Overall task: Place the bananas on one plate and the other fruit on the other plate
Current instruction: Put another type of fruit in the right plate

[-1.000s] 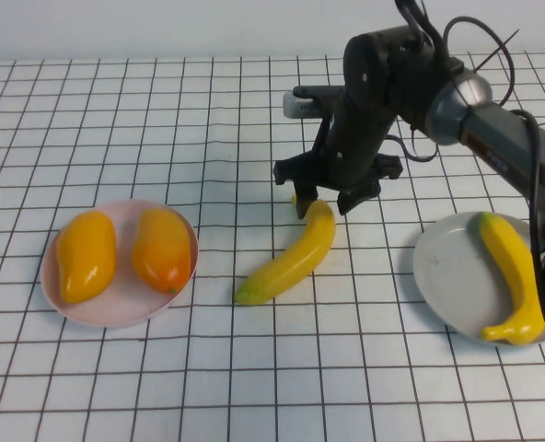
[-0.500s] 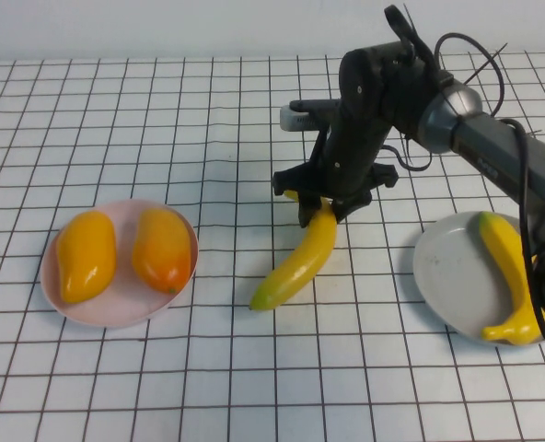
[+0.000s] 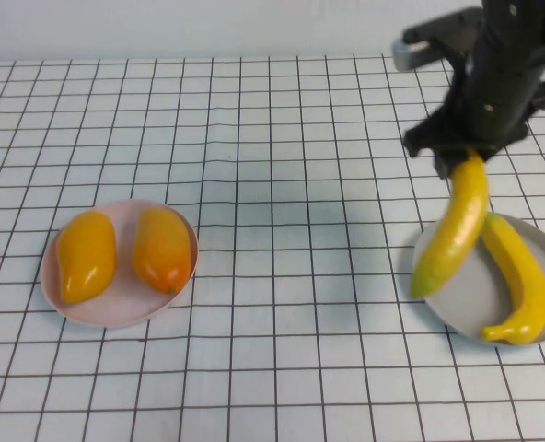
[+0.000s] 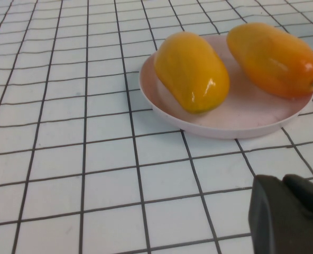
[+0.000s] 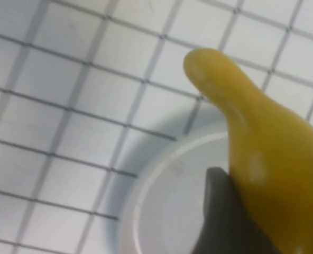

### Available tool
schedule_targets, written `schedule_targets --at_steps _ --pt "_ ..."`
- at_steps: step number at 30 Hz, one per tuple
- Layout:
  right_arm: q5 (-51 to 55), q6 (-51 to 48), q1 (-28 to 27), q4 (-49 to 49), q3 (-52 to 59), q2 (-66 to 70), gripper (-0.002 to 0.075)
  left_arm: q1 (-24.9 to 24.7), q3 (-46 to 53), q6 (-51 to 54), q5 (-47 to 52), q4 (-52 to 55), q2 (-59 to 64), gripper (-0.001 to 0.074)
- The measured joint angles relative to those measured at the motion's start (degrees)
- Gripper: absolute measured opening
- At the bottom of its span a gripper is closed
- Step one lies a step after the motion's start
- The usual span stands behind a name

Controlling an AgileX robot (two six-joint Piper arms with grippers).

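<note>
My right gripper [image 3: 469,158] is shut on one banana [image 3: 454,224] by its upper end. The banana hangs above the left edge of the grey plate [image 3: 457,287] at the right of the table. The second banana [image 3: 518,279] lies on that plate. In the right wrist view the held banana [image 5: 262,153] takes up the right part of the picture, over the grey plate [image 5: 162,201]. Two orange-yellow fruits [image 3: 86,254] [image 3: 161,249] lie side by side on the pink plate [image 3: 116,308] at the left. My left gripper [image 4: 288,217] is low beside the pink plate [image 4: 225,124], its fingers together and empty.
The table is covered with a white cloth with a black grid [image 3: 282,276]. A pale wall runs along the far edge [image 3: 208,28].
My right gripper has lifted the banana off the middle of the table and carried it right, to above the grey plate's left edge. The left arm has not moved.
</note>
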Motion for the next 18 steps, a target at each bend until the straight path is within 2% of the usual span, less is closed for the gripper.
schedule_targets --at_steps 6,18 --pt "0.0 -6.2 -5.8 -0.4 11.7 -0.3 0.0316 0.0 0.0 0.0 0.0 0.0 0.0 -0.0004" --pt "-4.3 -10.3 -6.1 1.0 12.9 3.2 0.0316 0.0 0.0 0.0 0.0 0.0 0.0 -0.0004"
